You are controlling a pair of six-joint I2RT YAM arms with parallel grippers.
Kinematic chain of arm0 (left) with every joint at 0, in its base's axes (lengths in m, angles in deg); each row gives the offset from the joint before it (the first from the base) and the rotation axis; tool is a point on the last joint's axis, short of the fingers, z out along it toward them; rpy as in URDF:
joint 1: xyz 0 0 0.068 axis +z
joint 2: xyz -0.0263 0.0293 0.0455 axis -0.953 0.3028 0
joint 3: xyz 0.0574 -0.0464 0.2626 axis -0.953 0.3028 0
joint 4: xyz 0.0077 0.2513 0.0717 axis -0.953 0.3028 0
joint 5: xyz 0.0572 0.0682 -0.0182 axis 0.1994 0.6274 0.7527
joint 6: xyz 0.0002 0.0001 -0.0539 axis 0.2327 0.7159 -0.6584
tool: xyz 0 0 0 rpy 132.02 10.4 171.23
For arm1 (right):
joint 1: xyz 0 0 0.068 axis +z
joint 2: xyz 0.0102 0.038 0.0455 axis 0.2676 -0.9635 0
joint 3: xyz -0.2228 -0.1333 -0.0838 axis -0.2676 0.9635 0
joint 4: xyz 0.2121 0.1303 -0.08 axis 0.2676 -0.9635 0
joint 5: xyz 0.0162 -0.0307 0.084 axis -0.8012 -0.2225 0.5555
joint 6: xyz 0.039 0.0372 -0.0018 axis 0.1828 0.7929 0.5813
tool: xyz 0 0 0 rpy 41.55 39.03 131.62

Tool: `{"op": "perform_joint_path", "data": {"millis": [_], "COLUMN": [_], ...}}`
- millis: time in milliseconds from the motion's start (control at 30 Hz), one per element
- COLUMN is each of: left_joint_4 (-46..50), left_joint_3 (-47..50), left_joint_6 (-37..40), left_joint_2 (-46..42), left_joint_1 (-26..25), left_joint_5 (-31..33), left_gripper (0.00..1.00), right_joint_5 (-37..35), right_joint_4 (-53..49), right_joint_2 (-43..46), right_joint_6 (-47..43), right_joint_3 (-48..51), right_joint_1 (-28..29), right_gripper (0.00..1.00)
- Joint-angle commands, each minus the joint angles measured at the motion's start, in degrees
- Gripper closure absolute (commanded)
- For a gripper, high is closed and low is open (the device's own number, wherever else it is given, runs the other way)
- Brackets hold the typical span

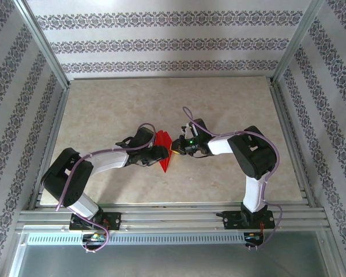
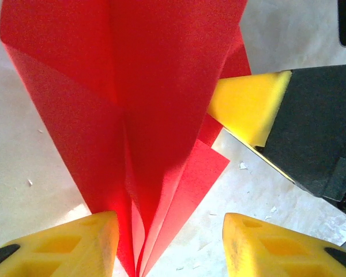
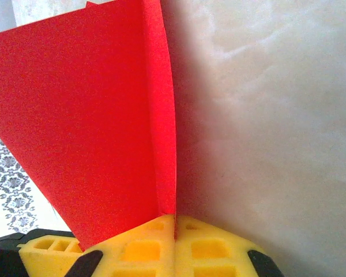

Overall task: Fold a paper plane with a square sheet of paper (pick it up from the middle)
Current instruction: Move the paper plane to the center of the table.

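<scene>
Paper plane, bright red and creased into a narrow dart, sits mid-table between the two arms. Right gripper is clamped tight on its folded edge. Left gripper straddles the narrow end with its jaws apart, one finger just beside the paper.

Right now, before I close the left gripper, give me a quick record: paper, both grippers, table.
paper: folded red paper, creased in layers, between the two grippers
right gripper: shut, pinching the paper at a fold
left gripper: open, with the paper's narrow end between its fingers
table: pale marbled top
</scene>
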Motion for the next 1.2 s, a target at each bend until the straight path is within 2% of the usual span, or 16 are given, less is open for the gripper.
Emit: {"op": "perform_joint_path", "data": {"millis": [0,200,400,600,733,967,1167], "left_joint_4": [0.5,2.1,4.1,7.1,8.7,9.3,8.5], "left_joint_3": [-1.5,-4.0,-5.0,-7.1,-8.5,-8.8,-8.3], "left_joint_6": [0.3,1.8,3.1,5.5,6.7,8.0,8.4], "left_joint_2": [1.0,2.9,4.4,6.2,7.3,7.6,6.7], "left_joint_1": [-0.9,-1.0,-1.0,-1.9,-2.7,-3.2,-3.2], "left_joint_5": [0.7,2.4,3.4,5.0,6.2,7.0,6.7], "left_gripper": [0.49,0.53,0.52,0.49,0.49,0.38,0.35], "right_joint_5": [-0.7,-0.2,0.7,3.4,4.0,3.5,2.5], "right_joint_4": [-0.5,-0.5,-0.4,-0.2,-0.1,-1.0,-2.4], "right_joint_2": [-0.2,0.1,0.1,-0.1,-0.2,-1.2,-1.9], "right_joint_6": [0.2,0.2,0.1,-1.1,-1.3,-1.2,-1.3], "right_joint_3": [-1.0,-1.1,-1.3,-1.7,-1.9,-2.4,-2.8], "right_joint_1": [0.3,0.6,0.6,0.8,1.0,1.1,1.2], "right_gripper": [0.94,0.93,0.9,0.8,0.79,0.79,0.8]}}
